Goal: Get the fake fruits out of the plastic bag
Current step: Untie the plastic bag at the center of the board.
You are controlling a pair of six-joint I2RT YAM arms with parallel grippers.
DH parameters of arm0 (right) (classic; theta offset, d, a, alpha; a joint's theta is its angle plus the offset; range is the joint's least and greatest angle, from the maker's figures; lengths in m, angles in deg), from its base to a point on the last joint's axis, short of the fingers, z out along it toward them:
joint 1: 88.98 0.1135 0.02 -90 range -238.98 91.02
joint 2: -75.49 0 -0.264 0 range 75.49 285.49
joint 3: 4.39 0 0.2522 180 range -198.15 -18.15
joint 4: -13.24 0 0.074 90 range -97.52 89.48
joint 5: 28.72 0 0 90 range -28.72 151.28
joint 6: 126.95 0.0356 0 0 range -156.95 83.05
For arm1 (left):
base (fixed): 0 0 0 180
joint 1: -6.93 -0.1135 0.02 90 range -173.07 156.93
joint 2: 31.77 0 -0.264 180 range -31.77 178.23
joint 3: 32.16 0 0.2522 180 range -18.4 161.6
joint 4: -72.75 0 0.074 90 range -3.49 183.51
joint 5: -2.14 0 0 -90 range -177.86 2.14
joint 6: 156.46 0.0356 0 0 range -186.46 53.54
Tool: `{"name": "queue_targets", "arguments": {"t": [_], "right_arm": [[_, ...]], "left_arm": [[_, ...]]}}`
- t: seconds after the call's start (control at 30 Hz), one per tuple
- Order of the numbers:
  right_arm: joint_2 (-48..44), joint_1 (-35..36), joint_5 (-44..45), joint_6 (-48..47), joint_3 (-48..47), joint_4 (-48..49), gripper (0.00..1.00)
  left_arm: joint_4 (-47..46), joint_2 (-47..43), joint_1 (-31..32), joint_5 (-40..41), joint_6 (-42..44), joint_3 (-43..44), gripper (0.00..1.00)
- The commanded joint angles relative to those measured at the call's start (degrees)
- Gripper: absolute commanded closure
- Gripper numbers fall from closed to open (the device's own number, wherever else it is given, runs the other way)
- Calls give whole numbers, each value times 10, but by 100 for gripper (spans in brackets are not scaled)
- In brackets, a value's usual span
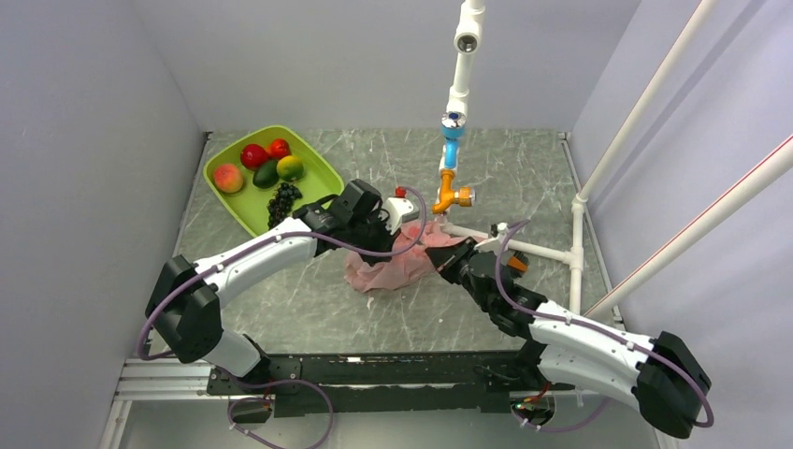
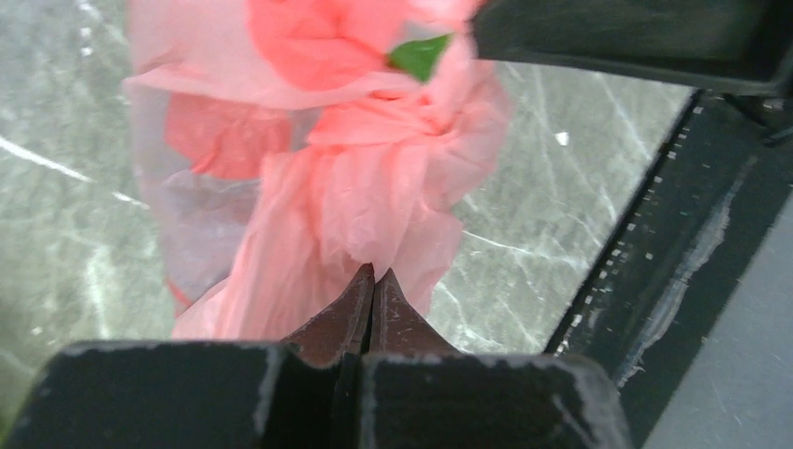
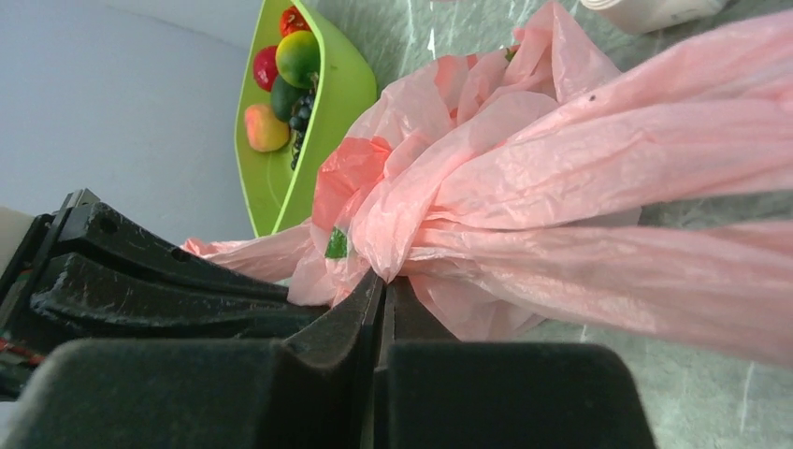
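The pink plastic bag [image 1: 388, 269] lies crumpled on the marble table between my two grippers. My left gripper [image 1: 400, 227] is at its far left edge, and in the left wrist view [image 2: 374, 272] its jaws are shut on a gathered fold of the bag [image 2: 374, 187]. My right gripper [image 1: 449, 265] is at the bag's right side, and in the right wrist view [image 3: 385, 279] its jaws are shut on bunched film of the bag [image 3: 561, 159], which is pulled taut to the right. The brown-orange oval, the reddish-brown grape bunch and the plum-like fruit are hidden from view.
A green tray [image 1: 323, 166] at the back left holds a peach, red fruits, an avocado, a lime and dark grapes; it also shows in the right wrist view [image 3: 351, 89]. A white pipe frame with blue and orange fittings [image 1: 452, 140] stands just behind the bag.
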Motion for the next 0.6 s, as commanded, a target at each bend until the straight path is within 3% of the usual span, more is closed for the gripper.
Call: {"name": "queue_targets", "arguments": {"t": [0.0,0.27,0.4,0.5,0.57], "right_arm": [[-57,-3,73,54,-12,-99,100],[-208,-26,120,75,22,-243,100],[-229,-58,51,7,26,-245,100],[-229,-81,-41,-52,43,-193,100],[-224,-94,-101,-80,53,-156,100]], "left_arm": [[6,-35,-2,124,-6,11,100],[-6,-80,-43,135,-11,-6,100],[-12,-96,-47,98,-2,-11,100],[-20,-103,-48,52,2,-16,100],[-25,-105,-47,29,1,-16,93]]}}
